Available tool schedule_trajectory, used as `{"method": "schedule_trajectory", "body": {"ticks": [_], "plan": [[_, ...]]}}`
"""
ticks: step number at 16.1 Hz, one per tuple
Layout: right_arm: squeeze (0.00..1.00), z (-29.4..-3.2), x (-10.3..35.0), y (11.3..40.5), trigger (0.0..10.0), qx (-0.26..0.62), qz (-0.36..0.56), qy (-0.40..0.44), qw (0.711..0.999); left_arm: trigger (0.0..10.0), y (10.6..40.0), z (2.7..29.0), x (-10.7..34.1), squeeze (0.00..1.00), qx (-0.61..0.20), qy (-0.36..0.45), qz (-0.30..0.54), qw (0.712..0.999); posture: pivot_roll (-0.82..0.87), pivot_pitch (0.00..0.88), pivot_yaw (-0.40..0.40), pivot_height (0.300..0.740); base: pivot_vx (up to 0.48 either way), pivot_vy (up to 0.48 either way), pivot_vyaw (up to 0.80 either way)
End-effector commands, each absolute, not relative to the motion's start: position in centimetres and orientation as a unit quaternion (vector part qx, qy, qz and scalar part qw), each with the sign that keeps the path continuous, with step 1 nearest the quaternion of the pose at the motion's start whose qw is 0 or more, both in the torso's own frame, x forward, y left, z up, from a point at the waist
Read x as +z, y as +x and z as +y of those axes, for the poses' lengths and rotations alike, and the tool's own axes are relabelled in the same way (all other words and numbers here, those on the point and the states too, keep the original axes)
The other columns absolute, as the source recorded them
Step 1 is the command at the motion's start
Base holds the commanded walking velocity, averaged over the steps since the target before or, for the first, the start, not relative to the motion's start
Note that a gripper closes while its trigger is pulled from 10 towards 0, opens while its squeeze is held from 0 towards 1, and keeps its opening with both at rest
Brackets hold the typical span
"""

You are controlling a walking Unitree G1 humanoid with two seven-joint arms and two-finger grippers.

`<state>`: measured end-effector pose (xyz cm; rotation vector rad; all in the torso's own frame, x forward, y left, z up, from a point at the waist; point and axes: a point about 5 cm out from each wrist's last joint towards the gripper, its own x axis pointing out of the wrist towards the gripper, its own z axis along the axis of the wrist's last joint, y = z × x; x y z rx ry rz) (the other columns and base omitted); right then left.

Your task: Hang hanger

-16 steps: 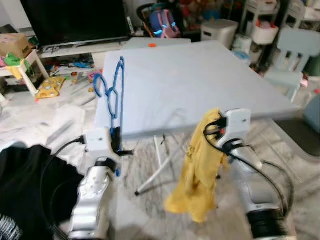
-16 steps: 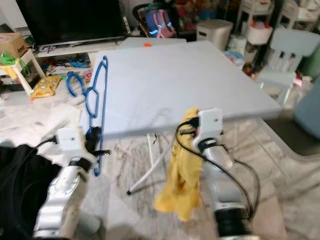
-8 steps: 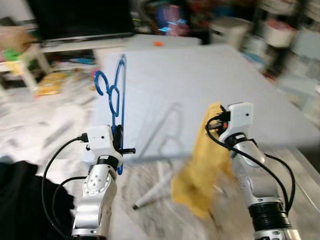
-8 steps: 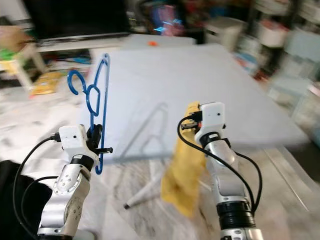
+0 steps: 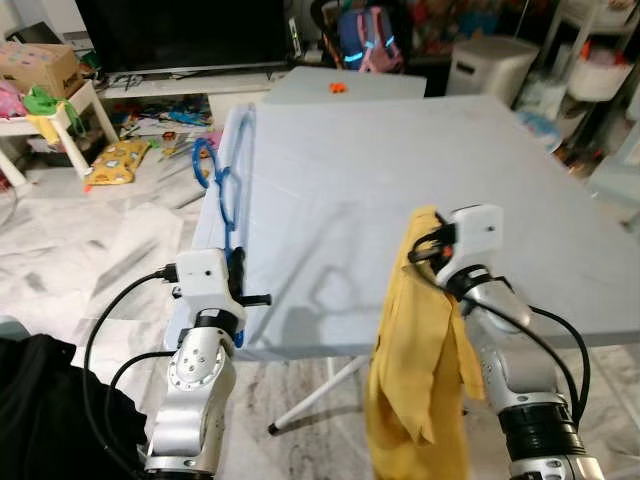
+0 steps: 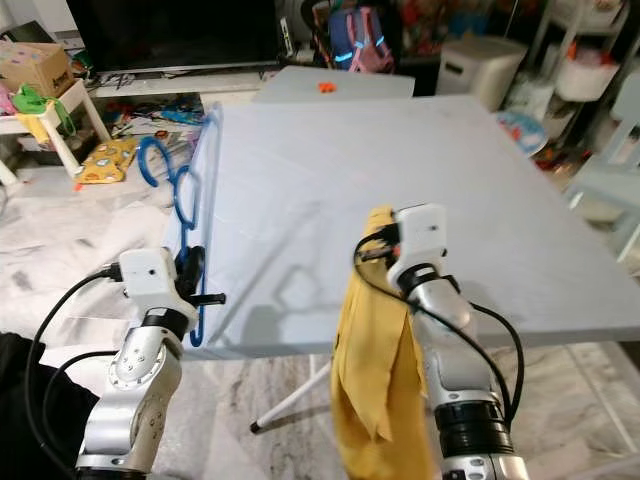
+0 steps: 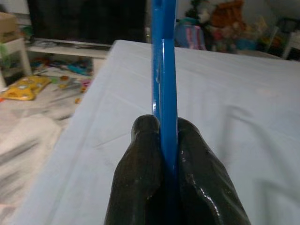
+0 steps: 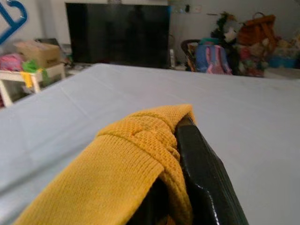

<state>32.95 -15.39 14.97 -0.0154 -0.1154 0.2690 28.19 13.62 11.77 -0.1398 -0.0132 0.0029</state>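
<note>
Nearest, the left gripper (image 7: 164, 154) is clamped on the near end of a blue hanger (image 5: 232, 185), which stands upright above the near left corner of the pale blue table (image 5: 400, 150). To its right, the right gripper (image 8: 180, 140) pinches a yellow knit garment (image 5: 415, 370); the cloth drapes over its fingers and hangs down past the table's front edge. A black cloth (image 5: 40, 410) lies on the floor at the left. Farther off, an orange bit (image 5: 337, 87) sits on a separate grey surface beyond the table. Beyond are a dark TV (image 5: 190, 30), a backpack (image 5: 365, 28) and scattered toys (image 5: 115, 160).
</note>
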Motion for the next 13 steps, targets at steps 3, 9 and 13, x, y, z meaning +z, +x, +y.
{"method": "schedule_trajectory", "body": {"ticks": [3, 9, 13], "plan": [[0.00, -13.5, 19.3, 36.4, 10.0, 0.188, -0.096, -0.011, 0.977, 10.0, 28.2, 13.5, 11.6, 0.00, 0.010, -0.073, -0.004, 0.997, -0.07, 0.000, 0.011, 0.740, 0.000, 0.000, 0.00], [0.00, -8.3, 26.8, 40.9, 10.0, 0.212, -0.133, 0.010, 0.968, 10.0, 28.1, 13.8, 11.0, 0.00, 0.035, -0.093, 0.010, 0.995, -0.04, 0.000, -0.017, 0.740, 0.000, 0.000, 0.00], [0.00, -7.5, 37.6, 41.3, 10.0, 0.166, -0.229, 0.092, 0.955, 10.0, 28.1, 13.6, 11.1, 0.00, 0.033, -0.091, 0.008, 0.995, -0.02, 0.000, -0.039, 0.740, 0.000, 0.000, 0.00]]}}
